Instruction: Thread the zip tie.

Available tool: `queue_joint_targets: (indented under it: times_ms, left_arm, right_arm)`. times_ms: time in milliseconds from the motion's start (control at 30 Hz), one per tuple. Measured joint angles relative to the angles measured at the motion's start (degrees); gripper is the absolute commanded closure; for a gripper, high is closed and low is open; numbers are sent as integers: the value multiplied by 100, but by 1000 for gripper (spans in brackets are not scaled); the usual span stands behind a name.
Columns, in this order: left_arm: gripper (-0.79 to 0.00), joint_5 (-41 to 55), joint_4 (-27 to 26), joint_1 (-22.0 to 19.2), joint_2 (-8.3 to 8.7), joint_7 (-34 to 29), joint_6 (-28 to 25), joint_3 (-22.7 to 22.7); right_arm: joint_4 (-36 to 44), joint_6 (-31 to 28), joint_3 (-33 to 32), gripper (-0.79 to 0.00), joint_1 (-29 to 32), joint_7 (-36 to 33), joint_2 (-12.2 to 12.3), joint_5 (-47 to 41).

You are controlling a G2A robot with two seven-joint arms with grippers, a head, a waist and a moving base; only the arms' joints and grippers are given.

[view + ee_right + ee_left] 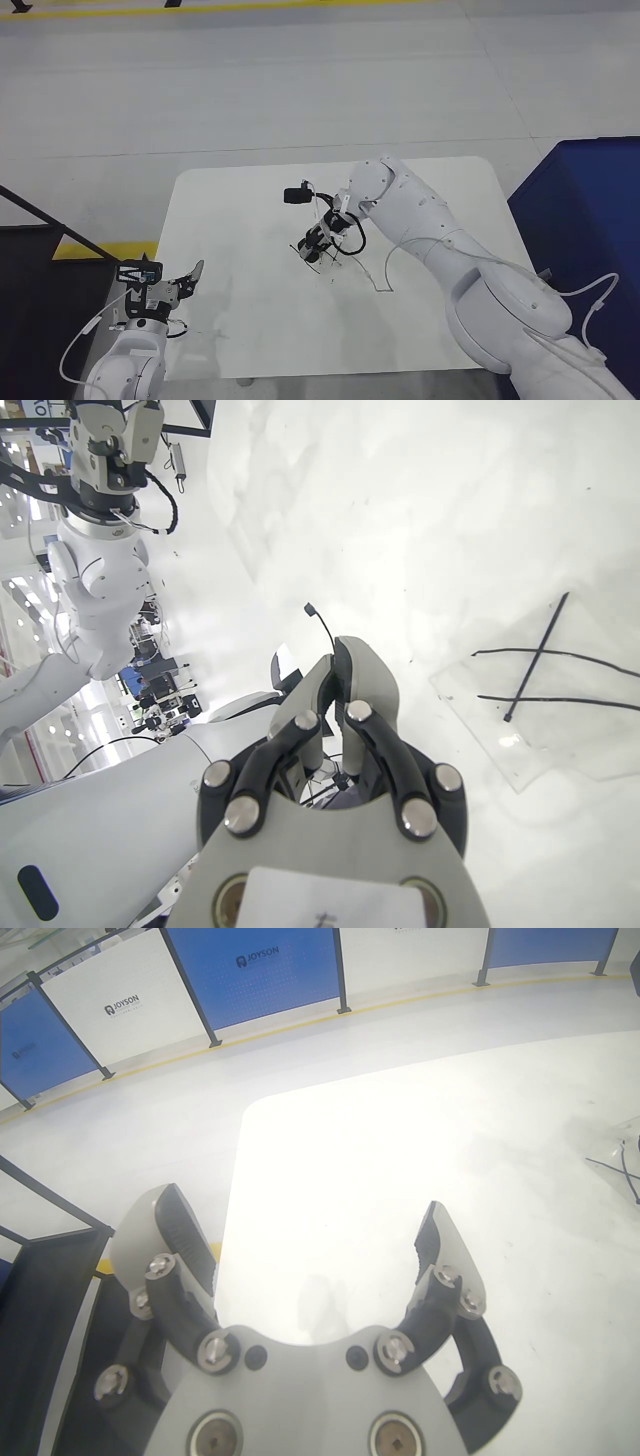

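Over the bench (250, 340), my right end effector (336, 662) pinches an unthreaded zip tie (325, 627); my left end effector (305, 1223) hangs wide.

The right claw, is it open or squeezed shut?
Shut. The right gripper is clamped tight on a black zip tie, whose head end pokes out past its tips.

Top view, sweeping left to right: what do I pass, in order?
Open left gripper by the white table's left edge → right gripper shut on a thin black plastic zip tie → white right arm → dark blue panel past the table's right edge.
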State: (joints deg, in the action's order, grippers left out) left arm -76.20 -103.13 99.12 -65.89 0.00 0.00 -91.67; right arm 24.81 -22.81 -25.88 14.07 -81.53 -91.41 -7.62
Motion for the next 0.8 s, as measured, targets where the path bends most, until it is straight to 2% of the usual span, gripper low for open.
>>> queue_joint_targets:
  times_ms: [233, 300, 400, 467, 800]
  left_arm:
    - [-785, 0, 0, 0, 0, 0, 0, 0]
    - [-785, 0, 0, 0, 0, 0, 0, 0]
    - [-785, 0, 0, 0, 0, 0, 0, 0]
    - [-785, 0, 0, 0, 0, 0, 0, 0]
    - [-785, 0, 0, 0, 0, 0, 0, 0]
  right_arm:
    - [225, 85, -37, 0, 177, -77, 36, -198]
    - [430, 256, -102, 0, 256, -253, 143, -502]
    - [939, 647, -253, 0, 384, -624, 435, -1311]
    - [985, 667, -268, 0, 392, -659, 453, -1608]
    - [931, 647, -262, 0, 387, -646, 435, -1319]
